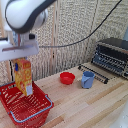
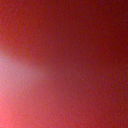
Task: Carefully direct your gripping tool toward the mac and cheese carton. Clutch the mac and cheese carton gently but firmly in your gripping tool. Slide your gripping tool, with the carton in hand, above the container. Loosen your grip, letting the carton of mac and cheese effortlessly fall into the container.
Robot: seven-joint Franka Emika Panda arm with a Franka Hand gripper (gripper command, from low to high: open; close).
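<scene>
1. Where the wooden table (image 1: 95, 107) runs across your exterior view, the toaster oven (image 1: 112, 56) sits at the far edge on that view's right, with its glass door open in front of it.
2. Your arm (image 1: 26, 15) fills the upper part on the exterior view's left, and the gripper (image 1: 20, 56) hangs from it above the basket (image 1: 25, 105).
3. The red basket stands on the table at the exterior view's lower left.
4. The carton (image 1: 23, 76) is tilted, its top right under the gripper and its lower end down inside the basket.
5. The fingers are clamped on it.
6. The blue cup (image 1: 88, 79) stands near mid-table, the red bowl (image 1: 67, 78) just beside it.
7. Your wrist view is only a red blur.
</scene>
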